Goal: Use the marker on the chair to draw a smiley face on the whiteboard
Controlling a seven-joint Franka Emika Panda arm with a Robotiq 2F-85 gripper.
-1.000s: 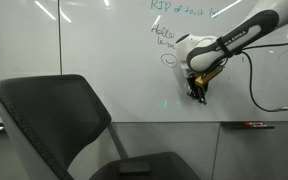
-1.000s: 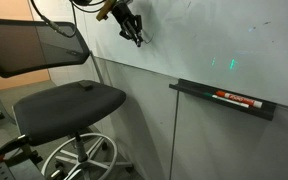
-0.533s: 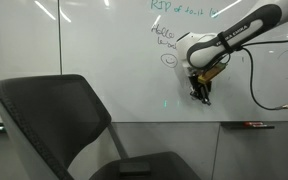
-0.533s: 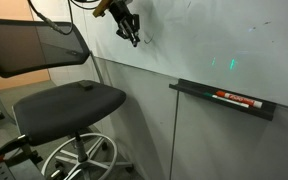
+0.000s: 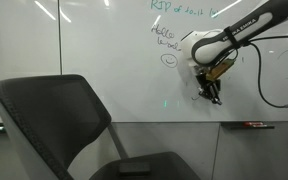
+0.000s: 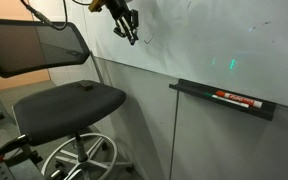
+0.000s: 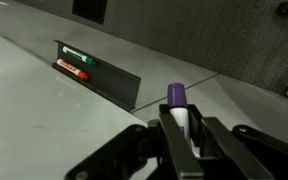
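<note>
The gripper point(image 5: 212, 94) is holding the marker point(image 7: 177, 98) in front of the whiteboard point(image 5: 94, 60) near its bottom edge, jaws clamped on it; the chair point(image 6: 69, 98) is standing nearby.

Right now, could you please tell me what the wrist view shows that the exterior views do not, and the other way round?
Only the wrist view shows the marker, purple-ended, clamped in the gripper. Only the exterior views show the chair's back, the green handwriting and the arm. All of them show the whiteboard, the gripper, the tray and the red pen lying in it.
</note>
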